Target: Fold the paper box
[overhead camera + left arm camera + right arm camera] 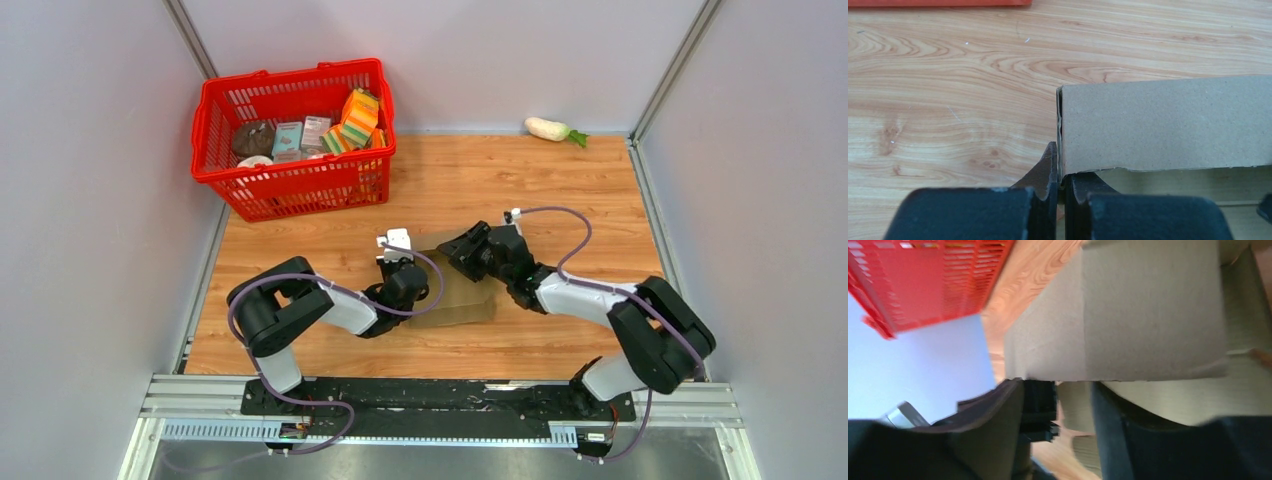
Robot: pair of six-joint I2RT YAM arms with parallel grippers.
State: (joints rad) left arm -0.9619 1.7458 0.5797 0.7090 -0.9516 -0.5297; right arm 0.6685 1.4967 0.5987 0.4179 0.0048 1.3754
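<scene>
The paper box (472,300) is plain brown cardboard lying on the wooden table between my two arms, largely hidden under them in the top view. In the left wrist view one wall of the box (1168,120) stands upright, and my left gripper (1061,170) is shut on its thin left end. In the top view that left gripper (397,262) sits at the box's left side. My right gripper (455,250) reaches in from the right at the box's far edge. Its fingers stand apart in the right wrist view (1073,390), just below the lower edge of a raised cardboard panel (1128,320).
A red plastic basket (290,190) holding several packaged groceries stands at the back left and also shows in the right wrist view (933,275). A white radish (550,128) lies at the back right by the wall. Grey walls enclose the table on three sides.
</scene>
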